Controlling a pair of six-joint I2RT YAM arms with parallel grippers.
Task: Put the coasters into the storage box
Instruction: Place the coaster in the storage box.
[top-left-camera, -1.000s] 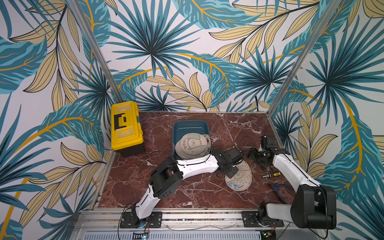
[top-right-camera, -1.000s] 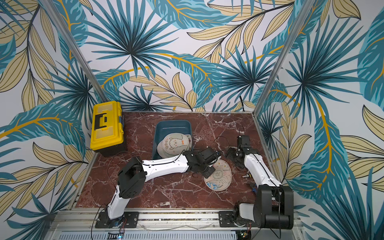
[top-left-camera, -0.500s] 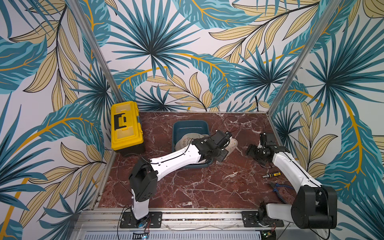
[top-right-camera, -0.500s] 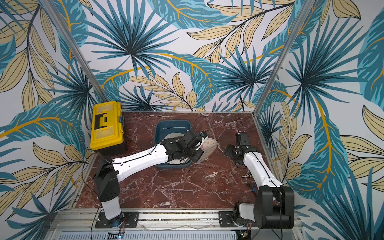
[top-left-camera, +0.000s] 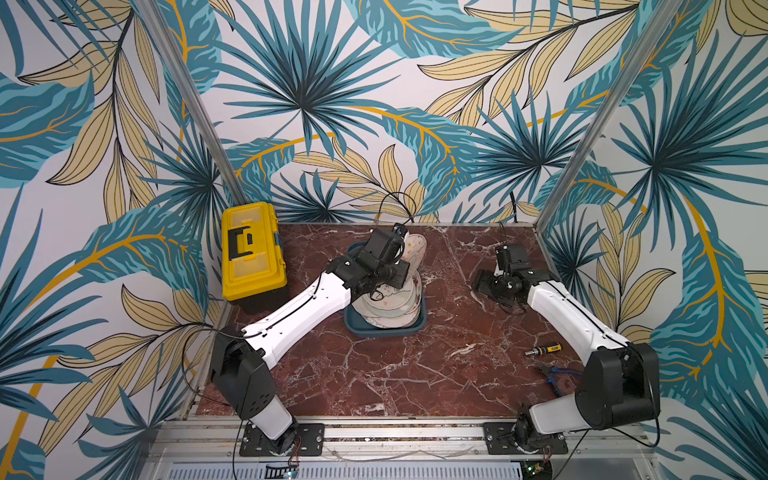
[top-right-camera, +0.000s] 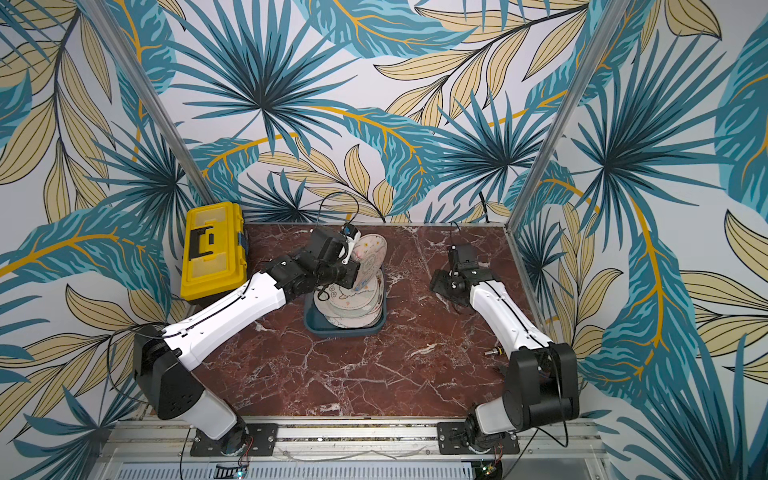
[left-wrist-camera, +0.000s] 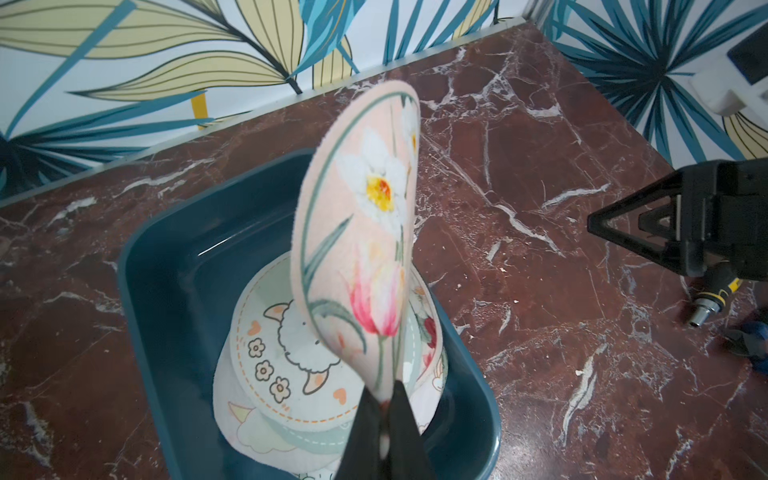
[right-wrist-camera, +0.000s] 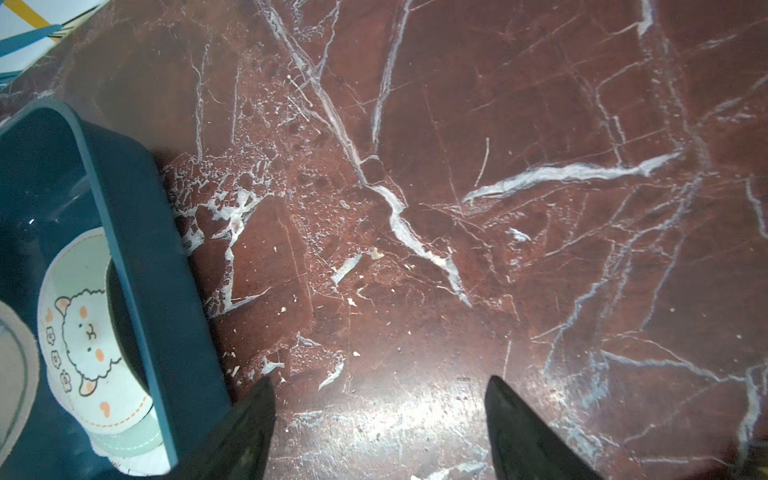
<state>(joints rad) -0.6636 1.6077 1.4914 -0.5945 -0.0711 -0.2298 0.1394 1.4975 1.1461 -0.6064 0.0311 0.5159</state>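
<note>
My left gripper (left-wrist-camera: 384, 399) is shut on the edge of a pale pink coaster (left-wrist-camera: 365, 216) printed with a white flower and a pink tulip. The disc stands on edge and bends over the dark teal storage box (left-wrist-camera: 166, 232). In both top views it hangs over the box's far end (top-left-camera: 415, 249) (top-right-camera: 372, 253). Several coasters (left-wrist-camera: 282, 357) lie stacked in the box (top-left-camera: 384, 331), the top one showing a sheep. My right gripper (right-wrist-camera: 380, 399) is open over bare marble just right of the box (right-wrist-camera: 137, 232), holding nothing.
A yellow toolbox (top-left-camera: 251, 249) with a black handle stands at the back left beside the wall. A small screwdriver (top-left-camera: 542, 350) and blue-handled pliers (top-left-camera: 555, 374) lie near the right arm's base. Patterned walls enclose the marble table on three sides.
The left gripper has lifted the pink coaster off the table right of the box and carried it up and back over the box. The right arm has moved a little left and toward the back.
</note>
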